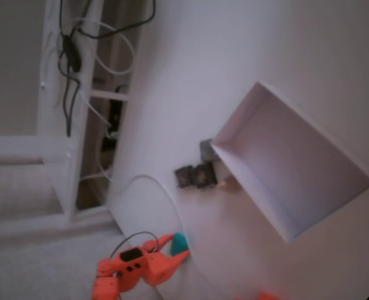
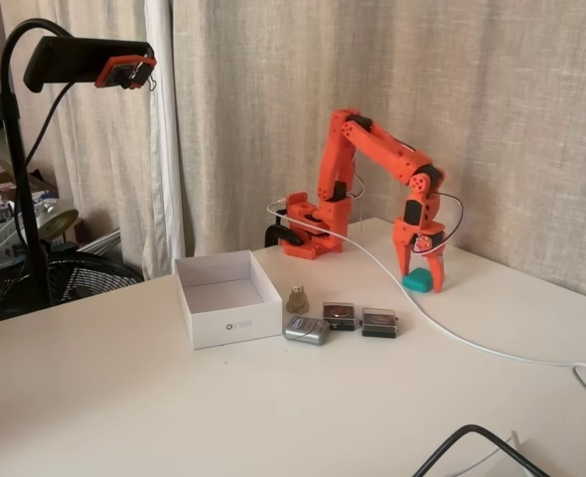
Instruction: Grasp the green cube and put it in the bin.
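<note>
1. The pincer (image 2: 421, 281) is reaching down to the counter (image 2: 273, 417), its two orange fingers (image 2: 439, 270) standing on either side of the cube (image 2: 417, 282).
2. The jaws are standing apart around the cube; whether they are pressing on it I cannot tell, so the pincer is reading as released rather than clenched.
3. In a fixed view from above, the pincer (image 1: 178, 250) is pointing toward the right with the cube (image 1: 179, 240) showing teal between its tips.
4. The cube is sitting on the counter at the far right side, well apart from the bin (image 2: 228, 298).
5. The arm (image 2: 377, 149) is arching up from its orange base (image 2: 308, 224) near the curtain (image 2: 422, 79) and bending down to the cube.
6. A white cable (image 2: 372, 268) is running from the base across the counter past the pincer toward the right edge.
7. Nearer the front, three small dark and silver gadgets (image 2: 343, 320) are lying in a row, with a small tan figure (image 2: 297, 299) just beside the bin.
8. The bin, white and open-topped, is sitting left of those gadgets; from above, the bin (image 1: 291, 159) is lying well apart from the cube.
9. A camera on a black stand (image 2: 84, 60) is hanging over the counter's left side.
</note>
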Robot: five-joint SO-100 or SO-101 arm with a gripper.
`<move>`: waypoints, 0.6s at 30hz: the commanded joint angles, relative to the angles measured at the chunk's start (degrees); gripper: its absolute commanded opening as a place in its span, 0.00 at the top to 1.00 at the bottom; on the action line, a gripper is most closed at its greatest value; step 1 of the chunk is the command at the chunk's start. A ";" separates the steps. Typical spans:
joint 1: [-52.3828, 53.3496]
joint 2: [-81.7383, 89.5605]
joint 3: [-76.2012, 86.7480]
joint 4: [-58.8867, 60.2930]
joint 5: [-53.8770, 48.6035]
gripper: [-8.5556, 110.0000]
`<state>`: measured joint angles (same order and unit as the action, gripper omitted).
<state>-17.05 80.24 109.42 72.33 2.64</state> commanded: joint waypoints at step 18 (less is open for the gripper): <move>-1.67 -0.35 0.09 0.18 -0.53 1.00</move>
<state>-18.11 80.24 109.34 71.89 2.02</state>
